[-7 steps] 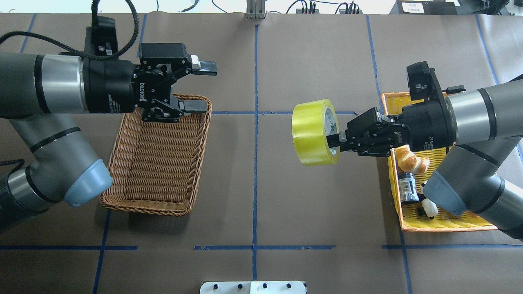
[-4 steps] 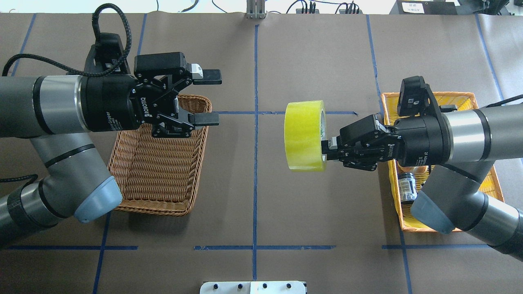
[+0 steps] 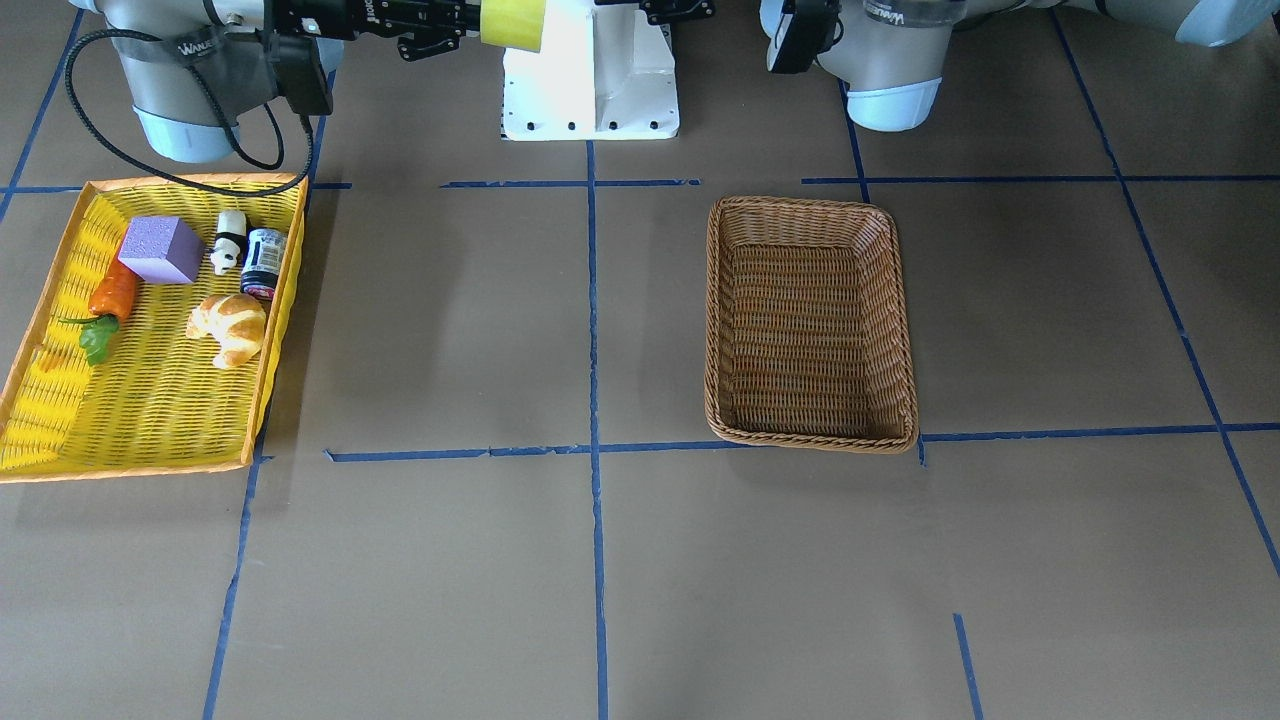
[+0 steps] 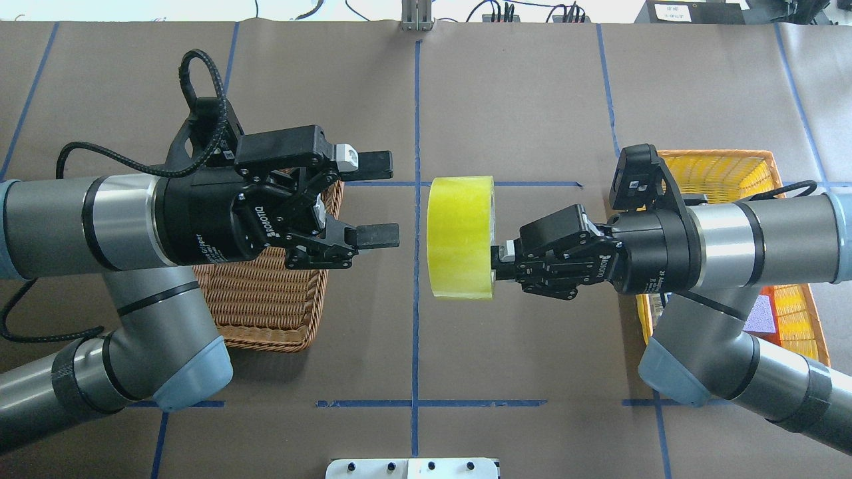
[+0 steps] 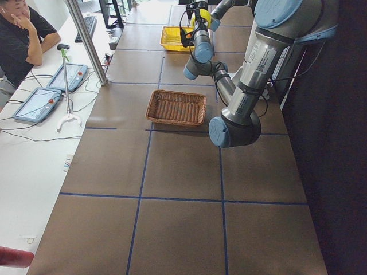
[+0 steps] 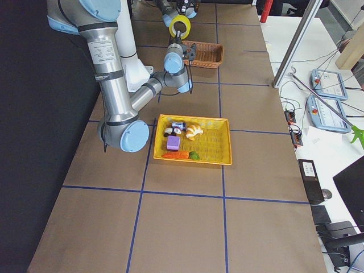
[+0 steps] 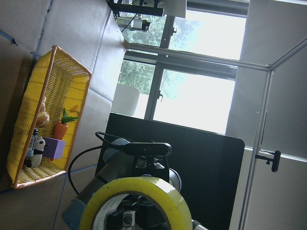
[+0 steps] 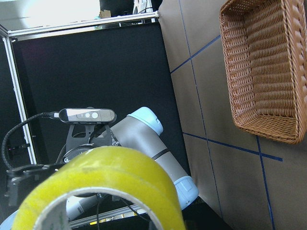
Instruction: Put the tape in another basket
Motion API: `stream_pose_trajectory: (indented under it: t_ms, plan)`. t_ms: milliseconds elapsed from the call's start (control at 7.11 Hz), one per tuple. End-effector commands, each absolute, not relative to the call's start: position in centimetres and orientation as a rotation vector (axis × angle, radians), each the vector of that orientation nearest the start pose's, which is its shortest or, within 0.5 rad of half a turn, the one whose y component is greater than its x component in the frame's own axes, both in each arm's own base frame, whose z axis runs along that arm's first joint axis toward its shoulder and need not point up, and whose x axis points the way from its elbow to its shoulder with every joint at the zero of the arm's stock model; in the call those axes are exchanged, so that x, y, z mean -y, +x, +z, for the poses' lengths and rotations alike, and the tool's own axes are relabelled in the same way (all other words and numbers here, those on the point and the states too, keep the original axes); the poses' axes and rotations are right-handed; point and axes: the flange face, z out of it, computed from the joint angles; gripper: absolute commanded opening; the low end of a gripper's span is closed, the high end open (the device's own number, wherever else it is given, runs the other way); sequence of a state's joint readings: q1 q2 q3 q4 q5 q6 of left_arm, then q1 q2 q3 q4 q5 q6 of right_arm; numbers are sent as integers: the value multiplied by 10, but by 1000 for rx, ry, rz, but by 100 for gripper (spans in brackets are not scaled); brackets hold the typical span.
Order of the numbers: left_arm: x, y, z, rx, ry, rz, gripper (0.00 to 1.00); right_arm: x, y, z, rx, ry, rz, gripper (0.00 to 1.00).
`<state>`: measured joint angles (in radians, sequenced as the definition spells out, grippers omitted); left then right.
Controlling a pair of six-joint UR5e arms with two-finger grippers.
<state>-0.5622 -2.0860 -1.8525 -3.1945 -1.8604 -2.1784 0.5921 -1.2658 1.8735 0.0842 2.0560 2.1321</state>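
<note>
The tape (image 4: 461, 237), a wide yellow-green roll, hangs in the air over the table's middle, on edge. My right gripper (image 4: 498, 263) is shut on its rim from the right. The tape also shows in the front view (image 3: 512, 22), the left wrist view (image 7: 136, 201) and the right wrist view (image 8: 100, 177). My left gripper (image 4: 378, 199) is open and empty. Its fingertips point at the tape, a small gap to the tape's left. The brown wicker basket (image 4: 266, 313) lies below the left arm and is empty (image 3: 712, 320).
The yellow tray basket (image 3: 150, 465) sits on my right side (image 4: 725, 166). It holds a croissant (image 3: 232, 325), a purple block (image 3: 160, 250), a carrot (image 3: 110, 295), a small can (image 3: 265, 262) and a panda figure (image 3: 230, 240). Operators' desks flank the table's far edge.
My right gripper has carried the tape leftward to the centre line. My left gripper has moved right and nearer, away from above the wicker basket toward the tape, still open.
</note>
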Motion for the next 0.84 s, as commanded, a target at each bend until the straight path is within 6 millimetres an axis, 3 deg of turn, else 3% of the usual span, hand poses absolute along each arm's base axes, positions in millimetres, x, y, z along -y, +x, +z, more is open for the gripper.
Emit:
stream_pose_trajectory:
  t_ms: [0, 704]
  plan:
    - [338, 345, 108, -2393, -188, -197, 99, 320, -335, 207, 2168, -234, 96, 0]
    - [328, 354, 104, -2397, -216, -180, 98, 316, -341, 200, 2187, -241, 97, 0]
